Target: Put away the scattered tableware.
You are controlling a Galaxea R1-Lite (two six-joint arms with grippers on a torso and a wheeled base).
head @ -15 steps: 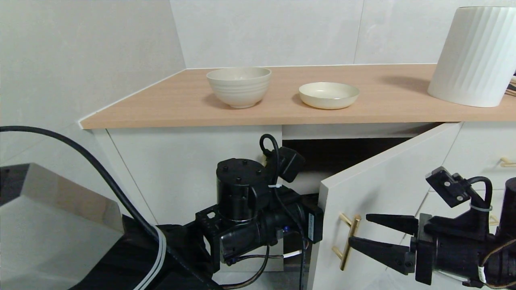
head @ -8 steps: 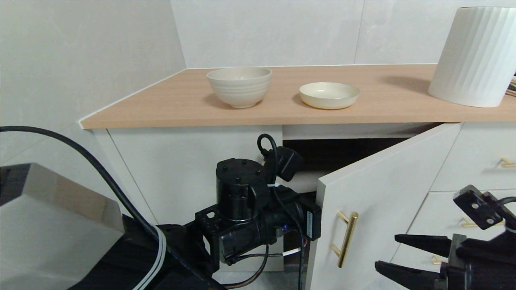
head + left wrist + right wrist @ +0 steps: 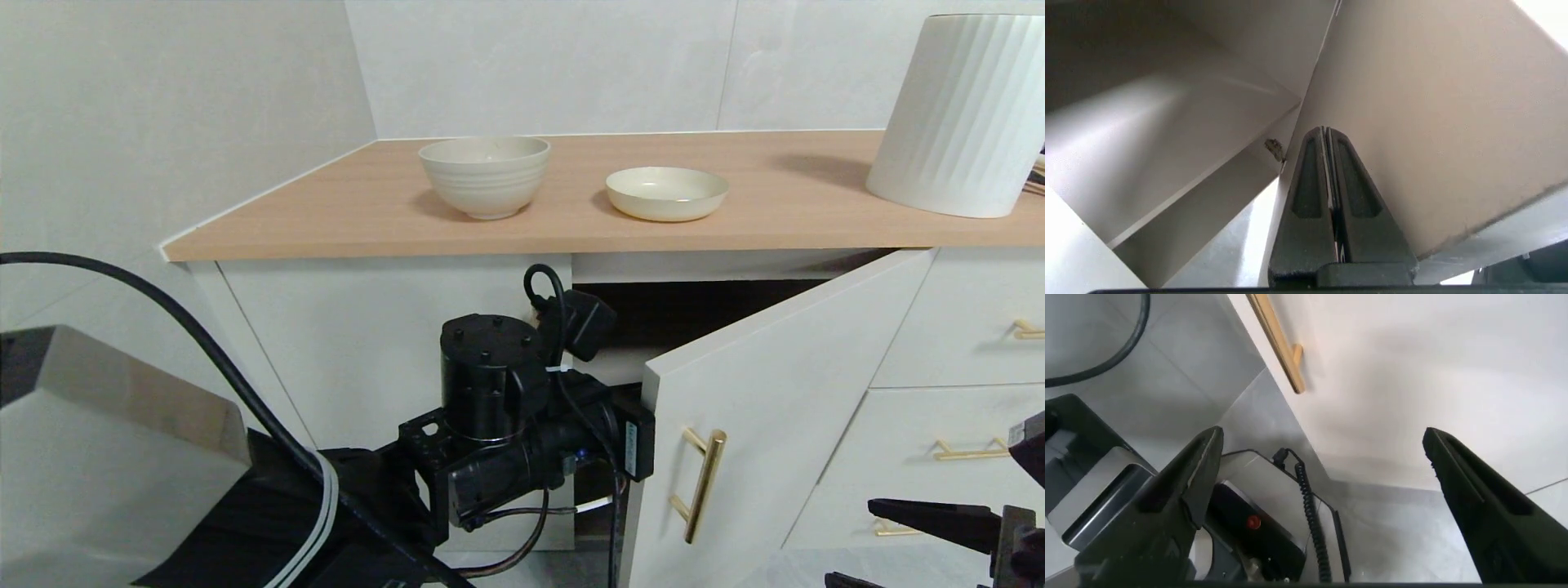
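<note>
A ribbed cream bowl (image 3: 484, 175) and a shallow cream dish (image 3: 666, 193) stand on the wooden counter (image 3: 326, 224). Below them a white cabinet door (image 3: 759, 392) with a gold handle (image 3: 700, 486) hangs partly open. My left gripper (image 3: 1328, 188) is shut with nothing in it, its tips at the door's inner edge by the cabinet opening; the door hides it from the head camera. My right gripper (image 3: 849, 543) is open and low, to the right of the handle and apart from it. Its fingers stand wide apart in front of the door in the right wrist view (image 3: 1323, 437).
A tall white ribbed container (image 3: 963, 114) stands at the counter's right end. Drawers with gold handles (image 3: 971, 447) are to the right of the door. The cabinet opening (image 3: 694, 306) is dark. A black cable (image 3: 204, 343) loops on the left.
My right gripper has drawn back from the gold handle, moving down and to the right, still open. The left arm has barely shifted; the door stays partly open.
</note>
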